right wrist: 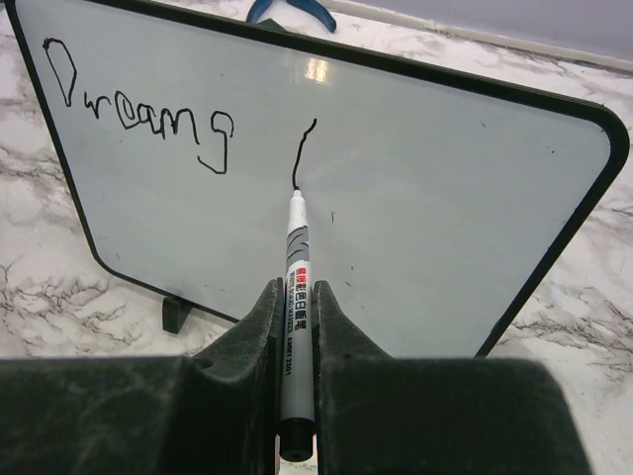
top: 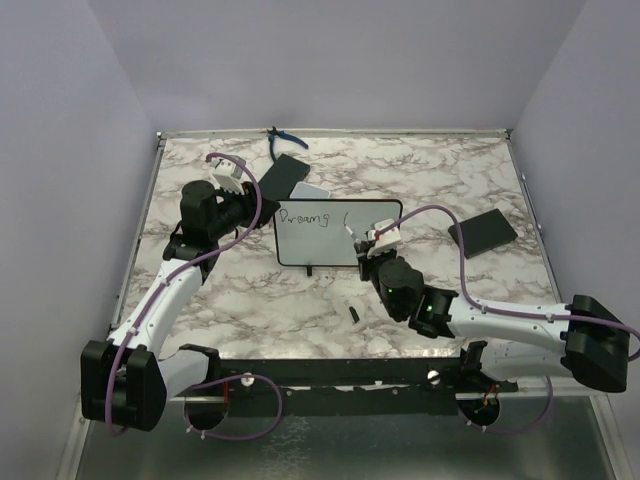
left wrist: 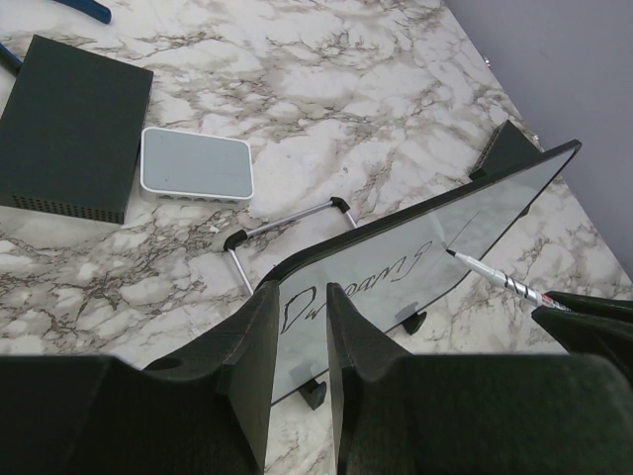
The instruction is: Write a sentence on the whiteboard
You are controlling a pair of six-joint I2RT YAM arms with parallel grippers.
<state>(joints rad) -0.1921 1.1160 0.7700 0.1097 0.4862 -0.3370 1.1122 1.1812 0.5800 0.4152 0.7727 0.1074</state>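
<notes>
The whiteboard (top: 330,248) (left wrist: 396,259) (right wrist: 435,228) stands upright on its little black feet at mid-table. Its sentence (top: 308,217) (left wrist: 368,285) (right wrist: 138,119) reads "Dreams", followed by a single curved stroke (right wrist: 303,150). My right gripper (top: 366,245) (right wrist: 297,295) is shut on a white marker (right wrist: 297,259) (left wrist: 499,279). The marker's tip touches the board at the stroke's lower end. My left gripper (top: 268,214) (left wrist: 303,302) is slightly open and empty by the board's left end.
A flat black rectangle (top: 283,172) (left wrist: 69,129) and a grey-white pad (top: 308,190) (left wrist: 195,163) lie behind the board. Blue-handled pliers (top: 280,140) sit at the far edge. Another black rectangle (top: 483,232) is to the right. A small black cap (top: 354,314) lies in front.
</notes>
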